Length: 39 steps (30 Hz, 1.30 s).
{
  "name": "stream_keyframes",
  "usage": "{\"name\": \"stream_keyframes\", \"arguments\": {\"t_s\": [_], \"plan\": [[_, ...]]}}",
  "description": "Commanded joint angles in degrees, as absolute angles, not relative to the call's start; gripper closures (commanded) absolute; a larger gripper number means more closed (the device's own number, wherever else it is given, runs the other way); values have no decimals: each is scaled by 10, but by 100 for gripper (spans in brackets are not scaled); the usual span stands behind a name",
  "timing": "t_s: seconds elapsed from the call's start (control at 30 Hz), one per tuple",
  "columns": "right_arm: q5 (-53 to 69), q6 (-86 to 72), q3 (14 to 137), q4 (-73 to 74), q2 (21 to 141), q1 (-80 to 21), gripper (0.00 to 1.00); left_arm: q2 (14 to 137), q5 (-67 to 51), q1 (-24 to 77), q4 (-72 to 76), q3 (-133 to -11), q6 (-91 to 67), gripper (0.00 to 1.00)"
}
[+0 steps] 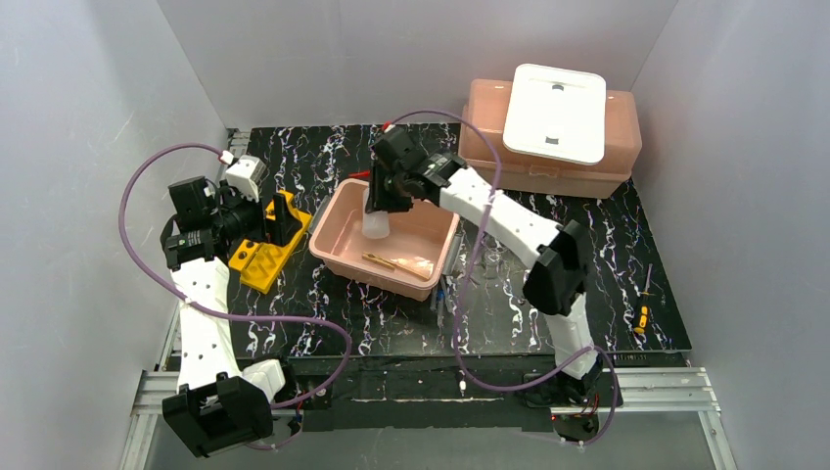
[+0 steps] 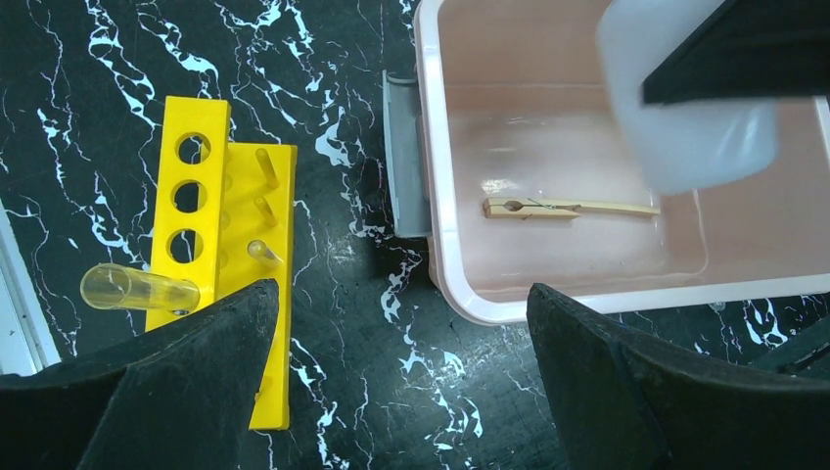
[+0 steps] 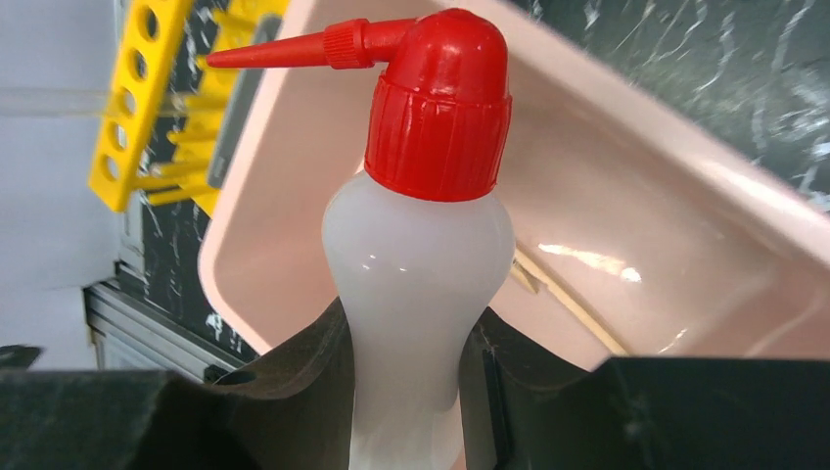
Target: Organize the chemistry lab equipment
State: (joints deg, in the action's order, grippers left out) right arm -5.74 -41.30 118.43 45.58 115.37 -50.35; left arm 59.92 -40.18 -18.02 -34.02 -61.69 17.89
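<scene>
Glossy translucent plastic squeeze bottle (image 3: pixel 416 279); smooth pink plastic tub (image 3: pixel 636 186); matt wooden stick (image 2: pixel 568 208).

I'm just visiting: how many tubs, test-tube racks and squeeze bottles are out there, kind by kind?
Pink tubs: 2, the open tub and the far tub
Yellow test-tube rack: 1
Squeeze bottle: 1
Total: 4

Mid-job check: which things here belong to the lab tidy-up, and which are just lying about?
Job: squeeze bottle, wooden test-tube holder, yellow test-tube rack, glass tube, open pink tub.
Lying about: lidded pink box, white lid, yellow-handled tool.
</scene>
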Motion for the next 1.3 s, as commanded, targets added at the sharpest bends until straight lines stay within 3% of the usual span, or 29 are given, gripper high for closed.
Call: {"name": "stream_keyframes", "arguments": {"t_s": [0.0,0.17,0.37,0.57,0.87,1.27], "plan": [[-34,-410,1227,464,1187,-523,65,594,-401,-179,-358,-639,180,2],[-31,-436,1179,440,1203,-526,63,592,-397,-179,-360,-639,190,2],[-18,-432,1166,433,1213,-527,40,592,-398,-178,-356,-630,189,2],[-9,-403,1172,434,1186,-527,30,587,-395,-179,-354,-620,192,2],[-63,-347,1086,466,1015,-479,29,585,-394,-179,-356,-618,195,2],[-131,-337,755,469,765,-247,39,587,-400,-179,-357,-611,194,2]]}}
